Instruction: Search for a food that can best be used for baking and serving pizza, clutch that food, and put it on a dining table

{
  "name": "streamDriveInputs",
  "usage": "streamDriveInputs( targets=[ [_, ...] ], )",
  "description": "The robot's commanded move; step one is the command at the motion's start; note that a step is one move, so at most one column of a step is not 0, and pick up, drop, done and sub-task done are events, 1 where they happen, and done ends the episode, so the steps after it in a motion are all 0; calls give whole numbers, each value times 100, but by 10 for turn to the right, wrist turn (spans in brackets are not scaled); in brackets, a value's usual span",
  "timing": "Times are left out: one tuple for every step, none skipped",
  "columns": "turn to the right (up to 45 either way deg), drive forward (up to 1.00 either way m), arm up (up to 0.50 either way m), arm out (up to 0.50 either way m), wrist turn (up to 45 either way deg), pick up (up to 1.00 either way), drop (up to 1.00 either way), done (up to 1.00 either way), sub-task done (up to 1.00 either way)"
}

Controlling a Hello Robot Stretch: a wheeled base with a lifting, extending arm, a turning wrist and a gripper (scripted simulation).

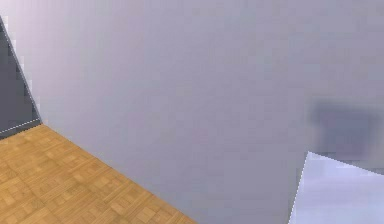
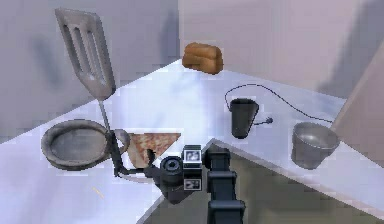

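White counter (image 2: 290, 110), pan (image 2: 72, 145) w/ spatula (image 2: 88, 50) just left of flat pinkish-brown food (image 2: 150, 143) near the counter's edge, gripper (image 2: 128, 161) at it, can't tell if holding anything; risk: fingers skid the flat piece off the edge or bump the pan.

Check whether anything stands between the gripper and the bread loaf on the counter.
A flat pale sheet with a brown-pink pattern lies at the gripper, on the line toward the bread loaf; past it nothing visible stands before the loaf. The upright spatula stands left of that line, the dark cup right of it.
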Motion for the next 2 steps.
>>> streamDriveInputs(
  targets=[
    [0, 0, 0, 0, 0, 100, 0, 0, 0],
    [0, 0, 10, 0, 0, 0, 0, 0, 0]
  ],
)
